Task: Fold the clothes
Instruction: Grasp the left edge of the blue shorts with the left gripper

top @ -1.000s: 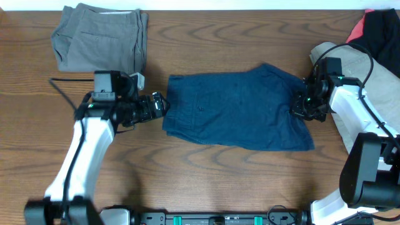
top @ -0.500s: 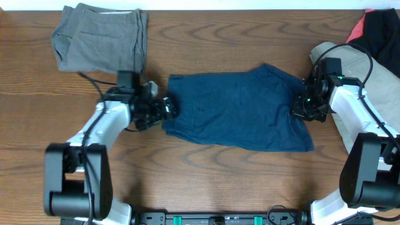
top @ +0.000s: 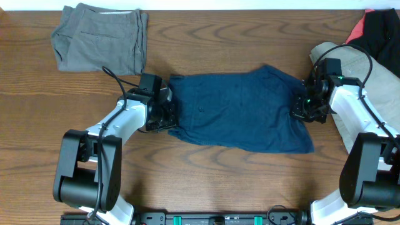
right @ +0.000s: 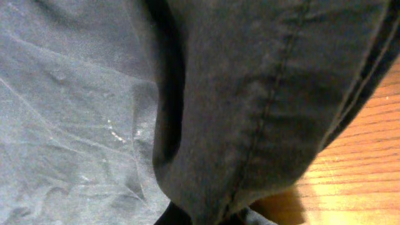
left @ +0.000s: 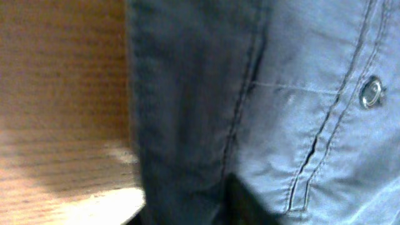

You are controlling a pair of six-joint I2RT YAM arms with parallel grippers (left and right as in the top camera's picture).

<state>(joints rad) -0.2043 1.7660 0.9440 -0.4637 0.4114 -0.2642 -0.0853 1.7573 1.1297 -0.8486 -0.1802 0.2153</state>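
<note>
Blue shorts (top: 240,112) folded in half mid-table (top: 219,37); my left gripper (top: 167,112) at their left edge, my right gripper (top: 301,107) at their right edge; wrist views show cloth and table, my right gripper is shut but I cannot tell the left finger gap; folded grey garment (top: 100,37) far-left corner; beige pile (top: 350,75) under my right arm.

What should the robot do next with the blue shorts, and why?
Probably close the left end effector on the left edge of the blue shorts, then lift. It sits right at that edge, the right end effector is at the opposite edge, and the shorts lie folded in half.
</note>
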